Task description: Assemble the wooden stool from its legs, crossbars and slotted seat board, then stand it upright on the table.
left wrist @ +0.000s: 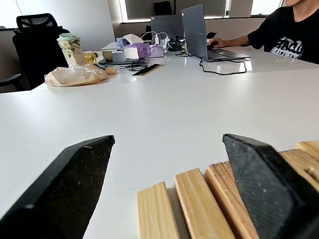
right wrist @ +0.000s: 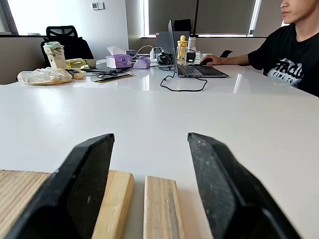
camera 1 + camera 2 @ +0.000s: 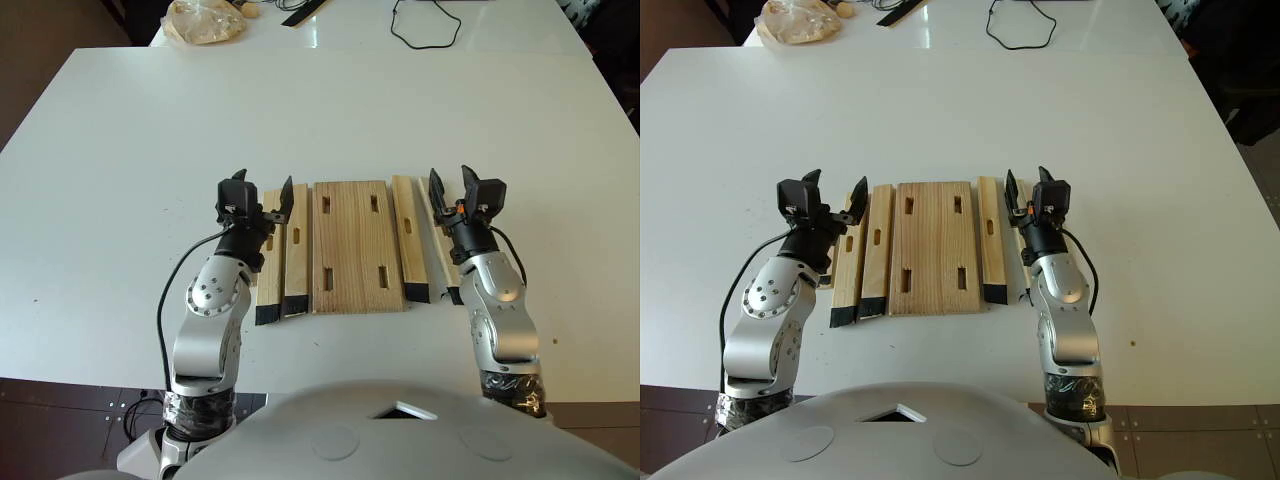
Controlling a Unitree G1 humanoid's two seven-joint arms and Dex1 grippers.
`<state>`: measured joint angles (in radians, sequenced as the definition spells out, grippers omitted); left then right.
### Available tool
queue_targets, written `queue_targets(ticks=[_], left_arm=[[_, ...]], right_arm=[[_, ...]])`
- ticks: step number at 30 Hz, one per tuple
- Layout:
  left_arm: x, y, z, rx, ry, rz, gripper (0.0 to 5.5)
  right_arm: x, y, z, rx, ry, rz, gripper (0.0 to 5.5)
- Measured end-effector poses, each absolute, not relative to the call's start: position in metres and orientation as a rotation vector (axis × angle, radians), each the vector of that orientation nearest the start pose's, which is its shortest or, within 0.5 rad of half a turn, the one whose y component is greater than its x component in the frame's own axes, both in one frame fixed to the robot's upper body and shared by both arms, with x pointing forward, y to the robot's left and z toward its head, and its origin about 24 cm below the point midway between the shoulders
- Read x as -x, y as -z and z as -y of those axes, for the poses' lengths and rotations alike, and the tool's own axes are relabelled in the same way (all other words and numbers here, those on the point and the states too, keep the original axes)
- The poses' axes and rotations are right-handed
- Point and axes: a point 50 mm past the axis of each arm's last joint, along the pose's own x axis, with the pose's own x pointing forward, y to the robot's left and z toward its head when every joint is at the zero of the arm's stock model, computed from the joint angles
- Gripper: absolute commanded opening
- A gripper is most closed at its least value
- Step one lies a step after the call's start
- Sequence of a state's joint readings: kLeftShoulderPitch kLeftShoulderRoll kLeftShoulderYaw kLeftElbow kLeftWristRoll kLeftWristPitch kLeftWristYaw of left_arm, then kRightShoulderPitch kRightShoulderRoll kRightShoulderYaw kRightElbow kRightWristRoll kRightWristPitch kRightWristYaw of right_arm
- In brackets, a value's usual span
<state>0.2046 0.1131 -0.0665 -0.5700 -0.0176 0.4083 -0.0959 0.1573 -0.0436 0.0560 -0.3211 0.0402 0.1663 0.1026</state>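
The left gripper (image 3: 262, 183) hovers with its fingers spread wide and nothing held. Just below it lie the far ends of two slotted legs (image 3: 283, 265), side by side on the white table (image 3: 150, 150). The seat board (image 3: 348, 245) lies flat just beside this gripper, toward the other arm, a narrow gap from the nearer leg.

The right gripper (image 3: 451, 180) is also parted and empty. It hangs over a pale thin crossbar (image 3: 438, 255). Another slotted leg (image 3: 408, 238) lies between that crossbar and the seat board.

The head views show what the wrist cameras do not: four slots cut through the seat board, a slot in each leg, and black caps on the leg ends nearest the robot.

The left wrist view shows three bare strip ends (image 1: 197, 201) between the black fingers (image 1: 75, 184), one more than the head views make clear. The right wrist view shows two strip ends (image 2: 160, 209) between its fingers (image 2: 219, 184) and the seat board's edge off to one side.

Beyond the grippers, the wrist views show a second table with a laptop (image 1: 199, 30), a plastic bag (image 1: 75, 75) and a looped cable (image 2: 182, 84).
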Motion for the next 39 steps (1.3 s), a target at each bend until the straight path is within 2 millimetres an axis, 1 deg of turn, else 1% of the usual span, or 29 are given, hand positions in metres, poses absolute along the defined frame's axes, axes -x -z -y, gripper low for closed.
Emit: queue_targets(ticks=[4,7,10,17,21,38,39], left_arm=[[-0.208,-0.088,-0.152,-0.078,0.066,-0.036,4.04],[-0.210,-0.085,-0.155,-0.069,-0.020,-0.041,4.04],[-0.210,-0.084,-0.157,-0.061,-0.049,-0.034,4.04],[-0.208,-0.077,-0.152,-0.059,-0.011,-0.060,4.04],[-0.208,-0.077,-0.149,-0.058,0.013,-0.061,4.04],[-0.211,-0.072,-0.149,-0.068,0.025,-0.081,4.04],[-0.211,-0.072,-0.149,-0.068,0.028,-0.081,3.85]], right_arm=[[-0.223,-0.064,0.141,0.015,-0.162,-0.005,2.72],[-0.225,-0.064,0.142,0.031,-0.167,-0.004,2.72],[-0.225,-0.062,0.143,0.038,-0.165,-0.012,2.72],[-0.224,-0.060,0.143,0.051,-0.177,-0.021,2.72],[-0.224,-0.058,0.145,0.057,-0.176,-0.033,2.72],[-0.225,-0.053,0.146,0.067,-0.174,-0.053,2.72],[-0.225,-0.053,0.146,0.067,-0.173,-0.053,2.75]])
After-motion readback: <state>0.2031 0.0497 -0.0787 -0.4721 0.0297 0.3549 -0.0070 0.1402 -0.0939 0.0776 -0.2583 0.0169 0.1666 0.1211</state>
